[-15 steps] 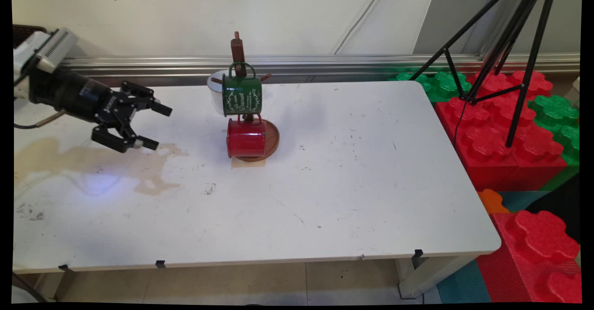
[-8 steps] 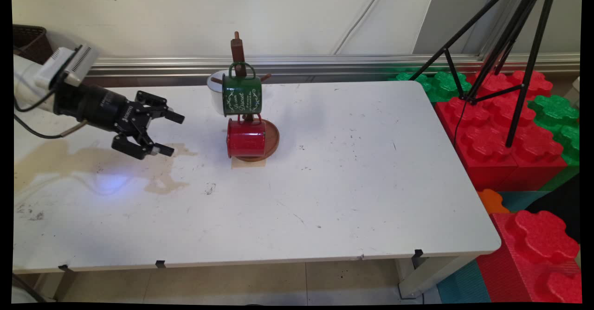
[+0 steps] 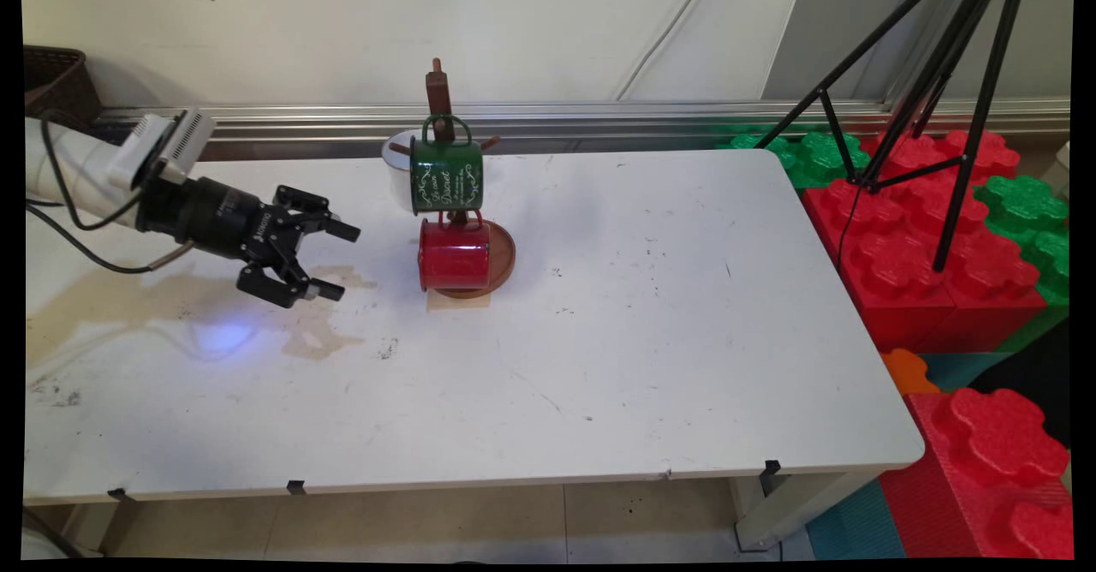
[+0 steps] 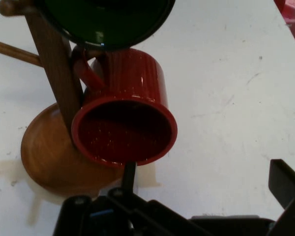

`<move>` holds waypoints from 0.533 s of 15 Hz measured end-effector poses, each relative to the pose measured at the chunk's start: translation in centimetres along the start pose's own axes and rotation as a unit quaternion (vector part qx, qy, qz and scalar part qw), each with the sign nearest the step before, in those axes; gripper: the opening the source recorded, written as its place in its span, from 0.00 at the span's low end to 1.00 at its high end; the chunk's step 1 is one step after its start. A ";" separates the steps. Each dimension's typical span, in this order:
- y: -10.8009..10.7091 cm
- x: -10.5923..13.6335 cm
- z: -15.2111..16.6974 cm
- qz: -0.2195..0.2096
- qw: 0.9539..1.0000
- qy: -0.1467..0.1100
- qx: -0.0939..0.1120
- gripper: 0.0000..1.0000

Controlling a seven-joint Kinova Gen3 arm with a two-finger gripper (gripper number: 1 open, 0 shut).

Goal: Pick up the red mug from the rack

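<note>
Nearer now — tool (image 3: 334,260), jaws apart, faces red mug (image 3: 453,255); green mug (image 3: 446,176) reads "Discreet".

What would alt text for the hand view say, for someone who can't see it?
A red mug hangs by its handle on a wooden mug stand, open mouth facing the camera, with a green mug just above. The open gripper sits below, holding nothing.

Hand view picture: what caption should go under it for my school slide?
Open gripper facing the mouth of a red mug hanging on a wooden mug tree, below a green mug.
</note>
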 end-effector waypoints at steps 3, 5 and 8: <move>-0.1 -0.6 1.0 -0.002 1.000 0.005 0.002 1.00; -0.1 -1.0 1.6 -0.006 1.000 0.009 0.004 1.00; -0.1 -1.4 2.5 -0.015 1.000 0.016 0.005 1.00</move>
